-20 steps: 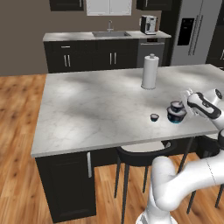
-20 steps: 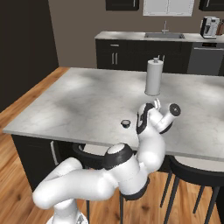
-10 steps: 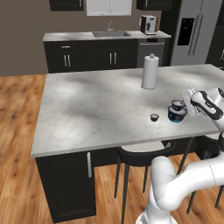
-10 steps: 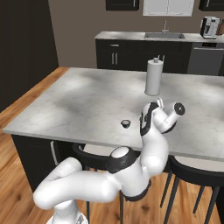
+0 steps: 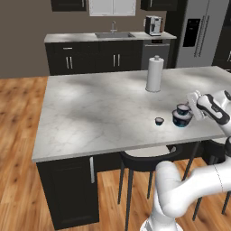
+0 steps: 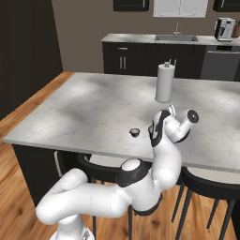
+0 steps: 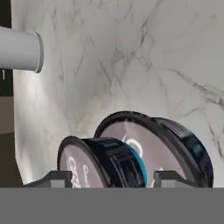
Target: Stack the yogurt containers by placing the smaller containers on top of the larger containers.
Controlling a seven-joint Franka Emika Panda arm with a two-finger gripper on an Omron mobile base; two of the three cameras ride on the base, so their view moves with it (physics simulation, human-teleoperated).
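- My gripper [image 7: 105, 180] sits at the mid tub [image 7: 103, 162], jaws parted, one tip on each side. I can't see either tip touching it, so I read it as not gripped.
- In the left base view the gripper [image 5: 195, 109] is over the island [image 5: 99, 113], just beside the stack.
- Mid tub [image 5: 182, 109] sits on the big tub [image 5: 181, 119]; the hand view shows the big tub's [image 7: 173, 148] wide pale top behind and under it. That step looks done.
- Tiny tub [image 5: 159, 121] stands alone on the counter, just left of the stack, apart from it. Right base view: tiny tub [image 6: 134, 132] is near the front edge.
- Handling guess: tubs look light, rigid, smooth-sided, so likely slippery. I'd pinch the tiny one across its sides, low, with a gentle squeeze.
- Stack may tip if nudged, so I'd back off straight.
- All tubs look lidded; contents hidden.
- Towel roll [image 5: 154, 74] stands upright farther back, well apart from the tubs.
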